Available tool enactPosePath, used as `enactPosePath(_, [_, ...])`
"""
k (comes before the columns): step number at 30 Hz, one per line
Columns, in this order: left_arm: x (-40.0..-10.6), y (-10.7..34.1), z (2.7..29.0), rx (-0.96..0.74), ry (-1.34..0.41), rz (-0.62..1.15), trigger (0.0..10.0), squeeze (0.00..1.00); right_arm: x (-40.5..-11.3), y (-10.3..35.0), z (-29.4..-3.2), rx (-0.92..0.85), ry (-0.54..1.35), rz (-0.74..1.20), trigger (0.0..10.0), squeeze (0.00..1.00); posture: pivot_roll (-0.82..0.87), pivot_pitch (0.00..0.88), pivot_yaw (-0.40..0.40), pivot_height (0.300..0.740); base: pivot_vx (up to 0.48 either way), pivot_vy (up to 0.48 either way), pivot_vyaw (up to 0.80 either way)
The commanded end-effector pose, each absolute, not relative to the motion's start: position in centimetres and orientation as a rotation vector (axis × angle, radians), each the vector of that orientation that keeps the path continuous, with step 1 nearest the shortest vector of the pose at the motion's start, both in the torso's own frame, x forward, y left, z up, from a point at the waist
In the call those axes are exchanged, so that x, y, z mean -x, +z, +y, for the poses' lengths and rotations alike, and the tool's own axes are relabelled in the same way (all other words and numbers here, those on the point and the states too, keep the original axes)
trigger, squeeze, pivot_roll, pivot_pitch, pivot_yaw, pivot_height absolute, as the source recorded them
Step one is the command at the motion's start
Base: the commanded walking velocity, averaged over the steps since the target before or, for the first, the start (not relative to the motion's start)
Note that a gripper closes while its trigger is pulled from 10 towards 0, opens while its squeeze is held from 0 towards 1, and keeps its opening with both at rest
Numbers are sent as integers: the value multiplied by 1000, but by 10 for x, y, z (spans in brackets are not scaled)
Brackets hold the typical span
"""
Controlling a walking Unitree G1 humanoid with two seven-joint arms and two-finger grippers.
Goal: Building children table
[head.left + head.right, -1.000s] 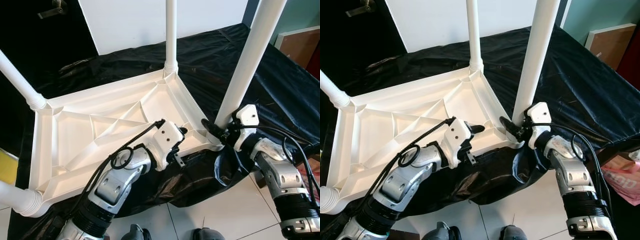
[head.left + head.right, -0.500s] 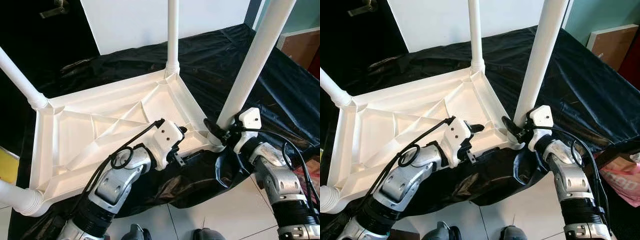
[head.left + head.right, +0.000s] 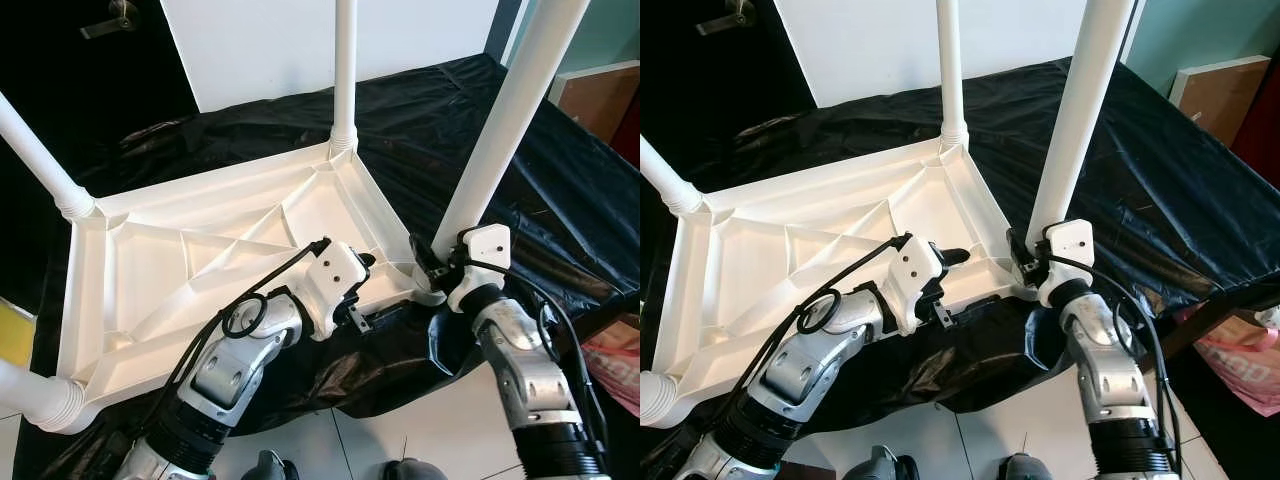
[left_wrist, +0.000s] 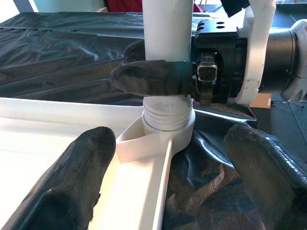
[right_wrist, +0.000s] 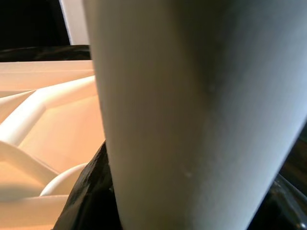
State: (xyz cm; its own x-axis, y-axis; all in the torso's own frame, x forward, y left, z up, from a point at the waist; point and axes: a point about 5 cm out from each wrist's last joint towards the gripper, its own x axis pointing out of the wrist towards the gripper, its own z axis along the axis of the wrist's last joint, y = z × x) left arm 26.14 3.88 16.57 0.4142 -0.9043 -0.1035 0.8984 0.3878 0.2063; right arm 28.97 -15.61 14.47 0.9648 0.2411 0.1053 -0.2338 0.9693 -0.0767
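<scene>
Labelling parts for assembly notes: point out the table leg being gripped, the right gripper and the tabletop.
table leg point(image 3: 495, 130), left eye view, mid shaft
right gripper point(image 4: 158, 79), left wrist view, finger across leg
tabletop point(image 3: 165, 265), left eye view, ribbed underside

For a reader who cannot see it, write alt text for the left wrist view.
The right gripper clasps a white table leg just above its threaded base, where it screws into a corner socket of the upturned white tabletop. The left gripper's two black fingers stand open in the foreground, over black sheeting.

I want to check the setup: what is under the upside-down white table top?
A black sheet lies under the table top, spreading around it and hanging over the near edge. What the sheet covers is hidden.
</scene>
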Motion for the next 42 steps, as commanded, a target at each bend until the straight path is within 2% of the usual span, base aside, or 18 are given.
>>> enactPosePath(1, [-262,163,40,-259,-1152,-19,10000,0,-285,122,-156,42,194,2,10000,0,-100,80,53,740,0,0,0])
enactPosePath(12, [-266,167,44,-268,-1141,-29,10000,0,-274,117,-138,-74,-117,15,10000,0,-61,105,61,740,0,0,0])
enactPosePath(29, [-264,169,46,-266,-1124,-27,10000,0,-276,129,-132,-58,-75,-27,10000,0,-47,127,47,740,0,0,0])
enactPosePath(30, [-264,170,46,-266,-1123,-27,10000,0,-275,130,-133,-59,-63,-33,10000,1000,-50,129,49,740,0,0,0])
enactPosePath(37, [-264,170,46,-266,-1133,-24,10000,0,-274,146,-141,-64,80,-118,10000,1000,-54,141,61,740,0,0,0])
enactPosePath(38, [-264,171,46,-267,-1134,-24,10000,0,-274,149,-142,-65,133,-128,10000,914,-52,153,67,740,0,0,0])
enactPosePath(40, [-264,171,46,-267,-1134,-24,10000,0,-274,149,-142,-65,133,-128,10000,914,-52,153,67,740,0,0,0])
enactPosePath(41, [-265,172,46,-264,-1133,-27,10000,0,-275,153,-146,-52,182,-144,10000,0,-52,164,73,740,0,0,0])
enactPosePath(42, [-266,174,45,-261,-1132,-29,10000,0,-277,157,-149,-48,235,-150,10000,0,-55,165,73,740,0,0,0])
